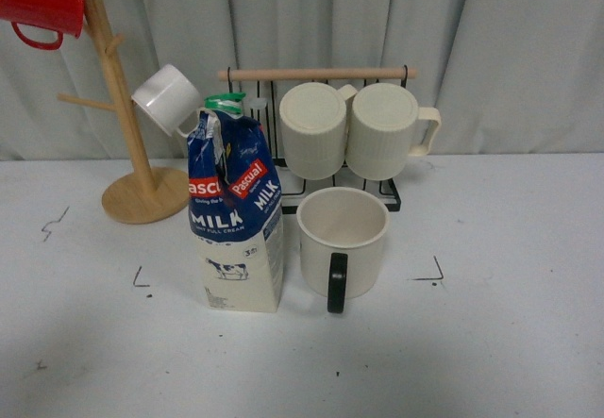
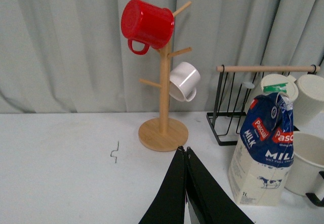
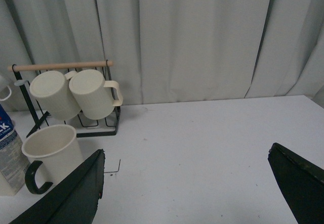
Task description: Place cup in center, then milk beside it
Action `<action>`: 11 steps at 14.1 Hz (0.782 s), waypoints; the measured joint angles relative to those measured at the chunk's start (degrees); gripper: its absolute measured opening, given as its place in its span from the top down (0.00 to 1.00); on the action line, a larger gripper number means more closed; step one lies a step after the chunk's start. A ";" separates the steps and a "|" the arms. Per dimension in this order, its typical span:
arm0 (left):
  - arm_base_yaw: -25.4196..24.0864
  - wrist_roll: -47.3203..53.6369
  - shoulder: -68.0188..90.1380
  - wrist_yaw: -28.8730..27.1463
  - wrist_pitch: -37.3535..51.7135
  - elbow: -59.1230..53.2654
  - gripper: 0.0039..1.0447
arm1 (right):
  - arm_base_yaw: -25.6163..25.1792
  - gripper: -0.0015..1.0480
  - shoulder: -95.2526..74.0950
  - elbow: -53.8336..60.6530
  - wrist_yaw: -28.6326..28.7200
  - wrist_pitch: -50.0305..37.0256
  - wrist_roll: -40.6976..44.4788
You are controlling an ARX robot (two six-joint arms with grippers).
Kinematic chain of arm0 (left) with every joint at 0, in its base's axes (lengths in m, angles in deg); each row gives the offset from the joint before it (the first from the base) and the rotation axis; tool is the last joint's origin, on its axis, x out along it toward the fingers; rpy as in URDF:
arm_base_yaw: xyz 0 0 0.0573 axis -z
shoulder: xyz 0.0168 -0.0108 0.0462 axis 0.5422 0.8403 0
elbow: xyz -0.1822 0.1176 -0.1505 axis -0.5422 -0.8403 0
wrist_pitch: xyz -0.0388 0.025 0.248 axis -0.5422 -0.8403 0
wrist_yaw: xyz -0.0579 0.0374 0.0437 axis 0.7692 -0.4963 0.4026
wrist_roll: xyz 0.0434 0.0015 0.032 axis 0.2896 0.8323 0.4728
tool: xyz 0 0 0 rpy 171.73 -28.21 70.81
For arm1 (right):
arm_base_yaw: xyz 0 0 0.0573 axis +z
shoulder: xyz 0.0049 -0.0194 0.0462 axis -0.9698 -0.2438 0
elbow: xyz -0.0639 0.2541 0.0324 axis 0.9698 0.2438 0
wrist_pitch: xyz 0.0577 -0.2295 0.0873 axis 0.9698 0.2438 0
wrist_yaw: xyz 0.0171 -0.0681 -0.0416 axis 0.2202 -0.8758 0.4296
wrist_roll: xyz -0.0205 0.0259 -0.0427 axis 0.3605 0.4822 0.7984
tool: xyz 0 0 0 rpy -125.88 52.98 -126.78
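Note:
The cup (image 1: 343, 241), a wide cream mug with a black handle facing the front, stands upright on the white tabletop inside the center (image 1: 396, 291), between the black corner marks. The milk (image 1: 236, 212), a blue and cream carton with a green cap, stands upright just left of it, nearly touching. Both also show in the left wrist view, the milk (image 2: 265, 150) and the cup (image 2: 309, 163), and in the right wrist view, the cup (image 3: 51, 153). My left gripper (image 2: 183, 148) is shut and empty, left of the milk. My right gripper (image 3: 186, 155) is open and empty, right of the cup. Neither arm shows in the front view.
A wooden mug tree (image 1: 142, 192) with a red mug (image 1: 42, 1) and a small white cup (image 1: 167, 99) stands back left. A black wire rack (image 1: 377, 192) with two ribbed cream mugs (image 1: 351, 130) stands behind the cup. A grey curtain hangs at the back.

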State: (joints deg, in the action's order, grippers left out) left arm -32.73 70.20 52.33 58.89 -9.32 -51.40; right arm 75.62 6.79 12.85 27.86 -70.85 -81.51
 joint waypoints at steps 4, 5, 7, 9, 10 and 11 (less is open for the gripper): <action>0.00 0.00 -5.57 0.02 -5.66 0.00 0.99 | 0.00 0.06 0.00 0.00 0.00 0.02 0.00; 0.00 0.00 -6.47 0.00 -6.62 0.00 0.99 | 0.00 0.06 0.00 0.00 0.00 0.02 0.00; 0.00 0.00 -9.68 -0.07 -10.69 0.11 0.99 | 0.00 0.06 0.00 0.00 0.02 0.00 0.00; 0.02 0.04 -17.09 0.11 -16.68 0.15 0.99 | 0.00 0.06 0.00 0.00 0.00 0.02 0.00; 0.00 0.02 -17.11 0.00 -18.14 0.00 0.99 | 0.00 0.06 0.00 0.00 0.00 -0.07 0.00; 0.00 0.04 -17.09 -0.02 -18.05 0.02 0.99 | 0.00 0.06 0.00 0.00 0.00 0.02 0.00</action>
State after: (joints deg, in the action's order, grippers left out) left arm -32.73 70.25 35.23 58.87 -27.37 -51.38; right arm 75.62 6.79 12.85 27.86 -70.83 -81.51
